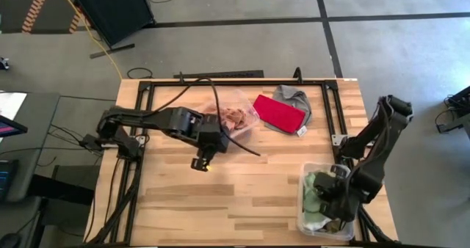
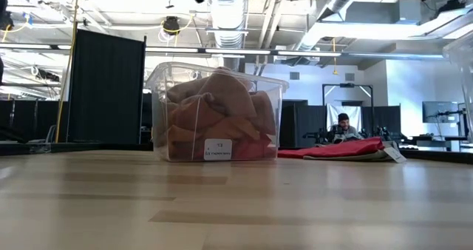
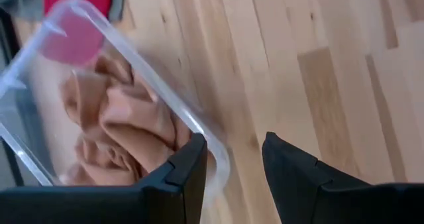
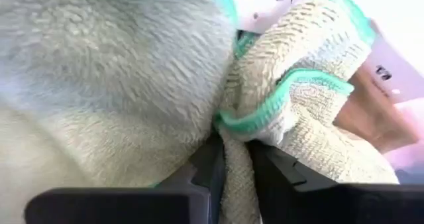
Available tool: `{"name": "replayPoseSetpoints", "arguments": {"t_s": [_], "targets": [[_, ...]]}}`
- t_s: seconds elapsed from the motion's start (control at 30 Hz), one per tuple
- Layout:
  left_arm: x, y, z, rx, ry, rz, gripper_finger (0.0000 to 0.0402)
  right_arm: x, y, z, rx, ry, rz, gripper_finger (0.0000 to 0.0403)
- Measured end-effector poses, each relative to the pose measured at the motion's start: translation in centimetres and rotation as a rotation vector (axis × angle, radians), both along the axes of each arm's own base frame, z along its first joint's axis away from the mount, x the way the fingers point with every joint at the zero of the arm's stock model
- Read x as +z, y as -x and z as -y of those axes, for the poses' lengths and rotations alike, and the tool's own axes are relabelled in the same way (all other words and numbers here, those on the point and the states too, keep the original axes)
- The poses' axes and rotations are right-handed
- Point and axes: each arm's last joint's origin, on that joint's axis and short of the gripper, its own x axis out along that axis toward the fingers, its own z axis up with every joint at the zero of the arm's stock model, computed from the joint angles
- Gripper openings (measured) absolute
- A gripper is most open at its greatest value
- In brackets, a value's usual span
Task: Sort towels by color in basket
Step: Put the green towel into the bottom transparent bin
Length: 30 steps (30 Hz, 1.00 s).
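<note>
A clear bin (image 1: 248,101) at the table's far middle holds tan-brown and rust-orange towels (image 1: 233,117), which also show in the low view (image 2: 218,113). My left gripper (image 1: 202,162) hangs open above the bare table just near of that bin, its fingers (image 3: 232,177) with nothing between them. To the right of the bin a red towel (image 1: 279,112) lies on a grey towel (image 1: 295,97). A second clear bin (image 1: 305,173) at the near right holds pale green towels (image 1: 314,197). My right gripper (image 1: 332,204) reaches down into it, shut on pale green cloth (image 4: 291,98). My right gripper pinches a bunched fold of a pale green towel (image 4: 235,154), close to its green hemmed edge (image 4: 265,114), between its two fingers. It comes from above, pointing steeply down into the bin. The rest of the cloth lies crumpled on the other green cloth (image 4: 99,85) in the bin.
Black rails (image 1: 132,141) run along the table's left and right sides and far edge. A white label (image 1: 301,130) sticks out from the grey towel. Bare wood (image 1: 242,197) spreads across the table's near middle. A person sits far off in the room (image 2: 341,126).
</note>
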Motion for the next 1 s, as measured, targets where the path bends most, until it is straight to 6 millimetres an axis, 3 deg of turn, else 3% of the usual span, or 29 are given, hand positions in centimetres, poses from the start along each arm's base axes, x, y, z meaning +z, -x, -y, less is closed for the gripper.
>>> {"name": "replayPoseSetpoints", "arguments": {"t_s": [0.23,0.53,0.8,1.0], "targets": [[-2.0,2.8,-0.5,0.026,-0.003,-0.004,0.0139,3.1,0.8,1.4,0.019,-0.084,0.081,0.0097],[-7.3,7.2,-1.3,0.045,0.022,0.095,0.0139,5.6,1.7,3.5,0.0,-0.126,0.153,0.0097],[-11.4,10.1,-1.8,0.102,0.072,0.183,0.0139,6.5,2.8,4.2,-0.052,-0.207,0.165,0.0098],[-13.6,11.1,-1.9,0.135,0.098,0.216,0.0139,5.8,2.3,3.4,-0.038,-0.157,0.141,0.0112]]}}
